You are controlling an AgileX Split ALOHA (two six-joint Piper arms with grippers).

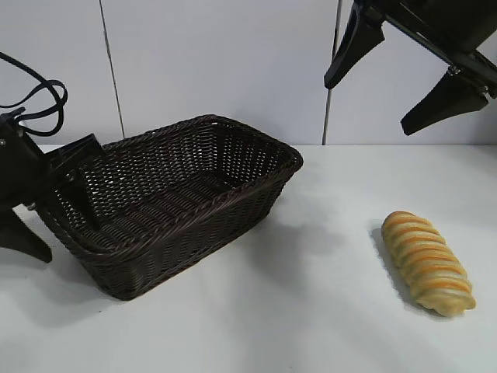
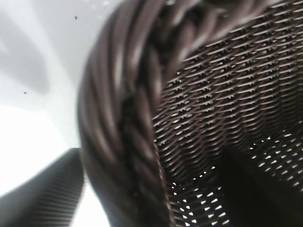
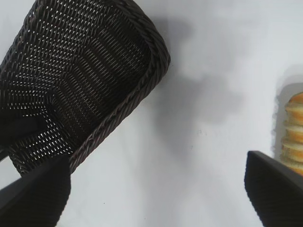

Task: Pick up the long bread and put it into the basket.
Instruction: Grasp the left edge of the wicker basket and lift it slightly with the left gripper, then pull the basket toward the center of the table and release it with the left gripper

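The long bread (image 1: 427,263), golden with orange-brown stripes, lies on the white table at the right, and its end shows in the right wrist view (image 3: 292,135). The dark wicker basket (image 1: 256,134) stands left of centre. My left gripper (image 1: 62,233) straddles the basket's left rim (image 2: 128,142). Its outer finger (image 2: 42,189) stands a little off the rim. Its inner finger (image 2: 260,189) stands inside, off the wall, so the jaws are open. My right gripper (image 1: 369,105) hangs open high above the bread, nothing between its fingers (image 3: 33,194).
White table (image 1: 311,311) runs between the basket and the bread. A pale panelled wall (image 1: 217,62) stands behind. Black cables (image 1: 43,97) loop above the left arm.
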